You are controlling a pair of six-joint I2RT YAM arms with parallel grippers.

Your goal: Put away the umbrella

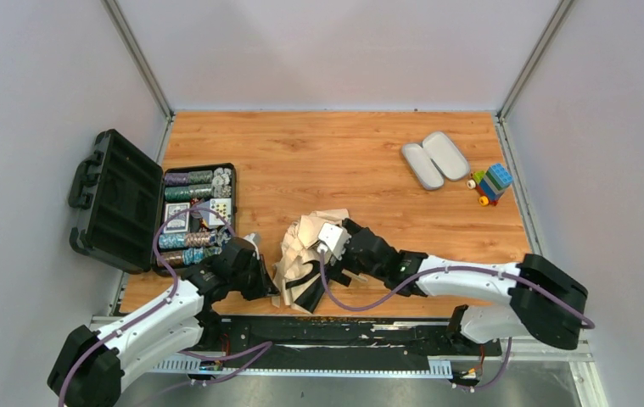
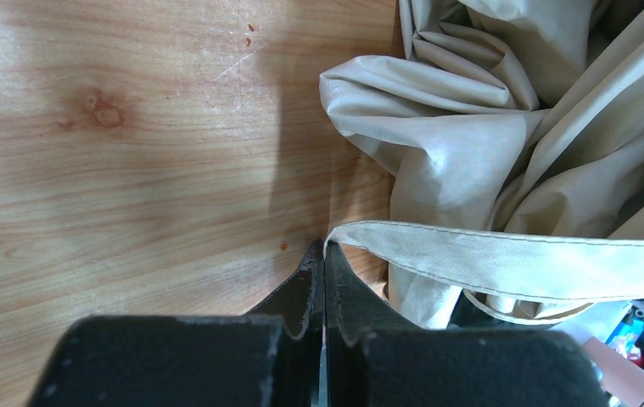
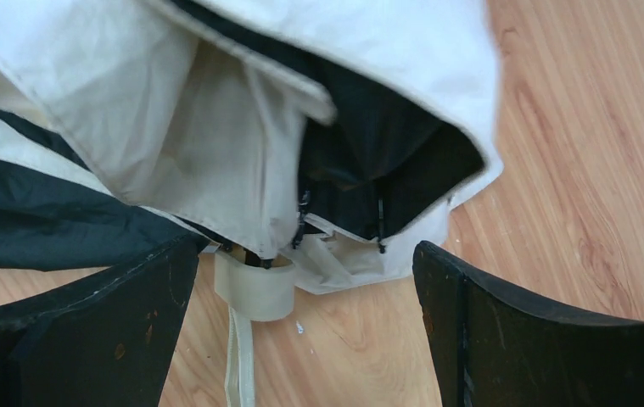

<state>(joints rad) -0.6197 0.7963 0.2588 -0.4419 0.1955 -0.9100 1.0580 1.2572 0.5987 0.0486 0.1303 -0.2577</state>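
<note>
Not far along tbh: the umbrella (image 1: pixel 305 259) is a loose, crumpled heap on the surface (image 1: pixel 344 161) between both claws, the left claw (image 2: pixel 324 254) apparently pinching its strap (image 2: pixel 505 263) end, the right claw (image 3: pixel 308 248) spread wide around the handle end, gripping nothing.

I'm seeing free table (image 1: pixel 344 153) toward the far edge; the umbrella (image 1: pixel 301 254) is crowding the near edge, the case (image 1: pixel 123 199) the left.

Bright, even light; the umbrella (image 3: pixel 174 144) looks washed-out and blurred in the right wrist view.
</note>
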